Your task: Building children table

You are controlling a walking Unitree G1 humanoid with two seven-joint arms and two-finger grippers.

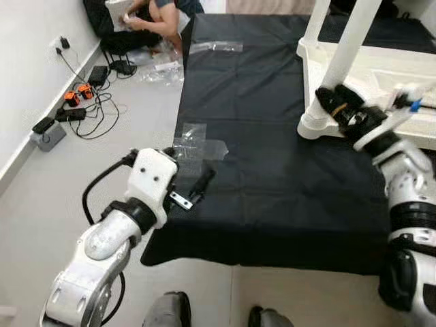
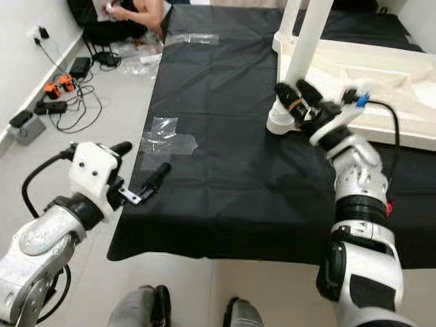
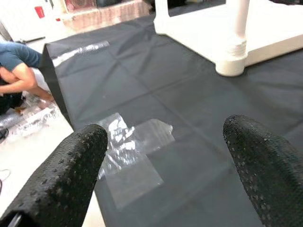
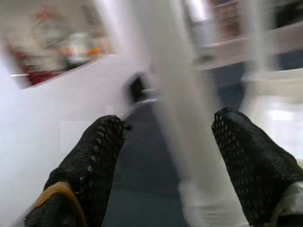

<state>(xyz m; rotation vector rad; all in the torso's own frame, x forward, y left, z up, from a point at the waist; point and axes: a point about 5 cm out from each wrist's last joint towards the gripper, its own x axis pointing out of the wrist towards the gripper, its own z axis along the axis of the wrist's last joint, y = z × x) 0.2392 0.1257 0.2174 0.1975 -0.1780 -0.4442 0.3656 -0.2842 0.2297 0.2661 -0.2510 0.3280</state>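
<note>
Right claw (image 2: 298,97) spread wide around white leg (image 2: 308,42) near its base on upturned tabletop (image 2: 381,75) | left claw (image 1: 193,192) open, idle over black-covered desk (image 1: 272,177) | step: fitting leg | next: close, twist.

The white table leg (image 1: 347,51) runs out past the top edge, so its upper end can't be seen, and the upturned table top (image 2: 381,75) is cut off at the right edge. The right wrist view is smeared: the shelves (image 4: 246,42) behind the leg are too blurred to read. The person (image 1: 153,17) crouching on the floor is cropped at the top; what the hands hold is too small to tell.
</note>
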